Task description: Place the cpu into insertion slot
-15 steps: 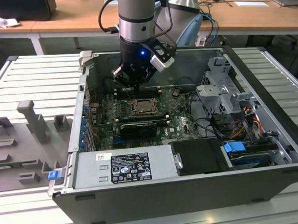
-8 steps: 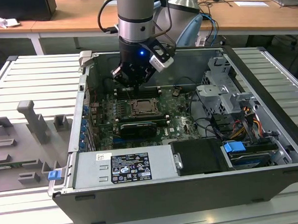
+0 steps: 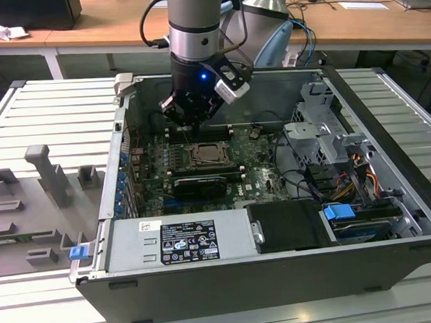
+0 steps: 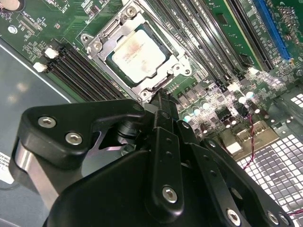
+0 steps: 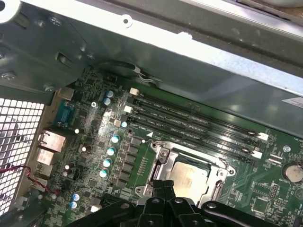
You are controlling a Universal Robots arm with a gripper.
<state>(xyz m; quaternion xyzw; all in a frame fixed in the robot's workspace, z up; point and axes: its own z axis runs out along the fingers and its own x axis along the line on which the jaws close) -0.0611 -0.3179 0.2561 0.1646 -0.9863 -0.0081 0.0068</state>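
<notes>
The gripper [image 4: 163, 101] hangs just above the board, fingers pressed together and holding nothing. Beyond its tips, the cpu [image 4: 138, 53] lies flat inside the insertion slot [image 4: 97, 47], framed in shiny metal, beside the memory slots [image 4: 78, 71].
</notes>
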